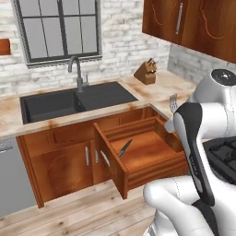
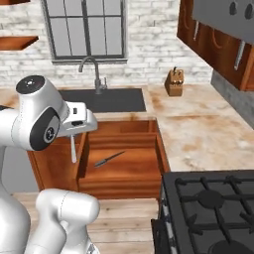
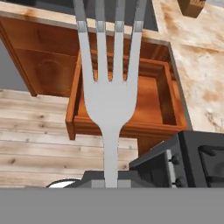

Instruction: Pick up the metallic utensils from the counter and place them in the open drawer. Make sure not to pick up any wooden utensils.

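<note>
Nearby, knife block (image 2: 174, 81) stands beside sink (image 2: 106, 99) on counter (image 2: 198, 124).

The open drawer (image 1: 159, 131) gapes unblocked from above; only the knife (image 1: 125, 148) lies inside.

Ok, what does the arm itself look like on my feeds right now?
The arm is built of glossy white, rounded shell segments with dark grey to black bands and joint seams. A round dark cap with a grey ring tops one joint. The white hand block carries a small dark patch. No loose cables are visible.
</note>
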Available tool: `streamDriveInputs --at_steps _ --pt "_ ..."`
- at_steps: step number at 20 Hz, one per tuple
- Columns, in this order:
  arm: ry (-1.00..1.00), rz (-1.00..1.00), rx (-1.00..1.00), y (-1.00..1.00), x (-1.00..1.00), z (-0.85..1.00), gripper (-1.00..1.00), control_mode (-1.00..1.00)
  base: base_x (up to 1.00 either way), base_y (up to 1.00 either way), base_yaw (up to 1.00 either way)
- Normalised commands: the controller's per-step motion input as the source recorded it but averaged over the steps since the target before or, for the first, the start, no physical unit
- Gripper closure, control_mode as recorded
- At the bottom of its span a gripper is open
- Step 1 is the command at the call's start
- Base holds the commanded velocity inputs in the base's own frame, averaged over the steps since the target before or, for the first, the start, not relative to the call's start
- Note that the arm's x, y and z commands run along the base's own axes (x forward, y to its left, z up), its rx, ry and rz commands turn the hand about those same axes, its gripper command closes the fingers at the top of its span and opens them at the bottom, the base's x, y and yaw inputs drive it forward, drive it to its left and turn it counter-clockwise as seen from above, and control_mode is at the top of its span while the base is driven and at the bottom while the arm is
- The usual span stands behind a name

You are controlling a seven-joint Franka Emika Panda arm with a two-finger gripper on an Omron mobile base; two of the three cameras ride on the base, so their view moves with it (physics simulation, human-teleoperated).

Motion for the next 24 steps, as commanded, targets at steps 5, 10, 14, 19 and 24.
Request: streamDriveInputs --at_steps 5,10,14,19,24 --pt "0.00 0.00 0.00 0.00 0.00 0.00 1.00 1.00 0.11 -0.64 0.20" --pt "0.00 0.00 0.00 0.00 0.00 0.00 1.00 1.00 0.26 -0.43 0.14" --pt "0.00 0.00 0.00 0.00 0.00 0.00 1.00 1.00 0.42 0.00 0.01" --pt "0.00 0.00 0.00 0.00 0.00 0.00 1.00 1.00 0.42 0.00 0.00" --pt "0.00 0.00 0.00 0.00 0.00 0.00 1.00 1.00 0.26 0.04 0.00"
